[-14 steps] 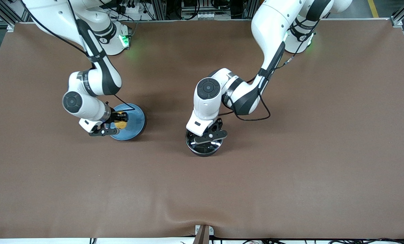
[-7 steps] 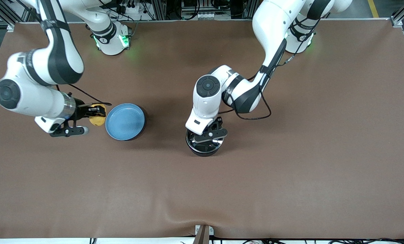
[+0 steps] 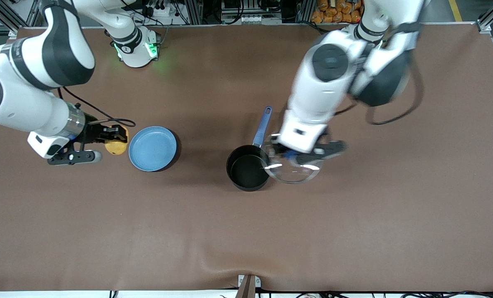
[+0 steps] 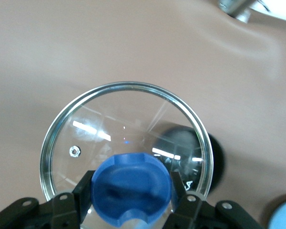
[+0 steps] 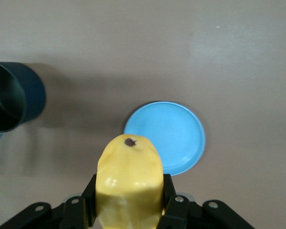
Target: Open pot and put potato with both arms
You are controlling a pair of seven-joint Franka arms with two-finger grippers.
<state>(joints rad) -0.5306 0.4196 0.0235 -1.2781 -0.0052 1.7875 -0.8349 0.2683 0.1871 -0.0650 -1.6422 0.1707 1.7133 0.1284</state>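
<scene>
The black pot (image 3: 247,171) stands open mid-table, its blue handle (image 3: 262,126) pointing toward the robot bases; it also shows in the right wrist view (image 5: 12,95). My left gripper (image 3: 292,156) is shut on the blue knob (image 4: 131,187) of the clear glass lid (image 3: 292,170), holding it in the air beside the pot toward the left arm's end. My right gripper (image 3: 110,141) is shut on the yellow potato (image 3: 116,145), raised over the table beside the blue plate (image 3: 152,148). The potato (image 5: 129,183) fills the jaws in the right wrist view.
The flat blue plate (image 5: 166,136) lies empty between the potato and the pot. Orange items (image 3: 337,11) are heaped off the table by the left arm's base. A bracket (image 3: 248,283) sits at the table's front edge.
My left gripper has lifted the lid off the pot and swung it toward the left arm's end, uncovering the pot. My right gripper took the potato off the plate and raised it.
</scene>
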